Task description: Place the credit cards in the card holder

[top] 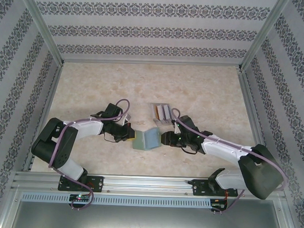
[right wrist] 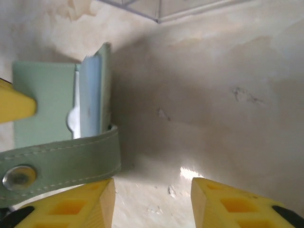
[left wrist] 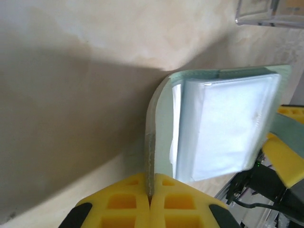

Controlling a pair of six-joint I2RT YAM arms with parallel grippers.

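At the left of the top view, the left arm reaches in towards the middle of the table (top: 203,91), and the left arm's fingers (left wrist: 126,206) are pressed together on the edge of the card holder's (top: 140,141) left cover, the sage-green leather pinched between the yellow tips in the left wrist view. The card holder stands open in a V near the middle of the table, its spine running from far to near. Against its inner right half sits a pale bluish-white rectangle (left wrist: 228,128); whether that is a card or a pocket I cannot tell. Just beyond it stands a clear plastic rack (top: 161,113) with tan-orange and greyish credit cards (top: 164,112) upright in its slots. To the right, the closing tab (right wrist: 61,164) with its metal snap stretches towards the right arm's fingers (right wrist: 237,206), which stand apart with only bare table between them, the tab lying just beside the left one.
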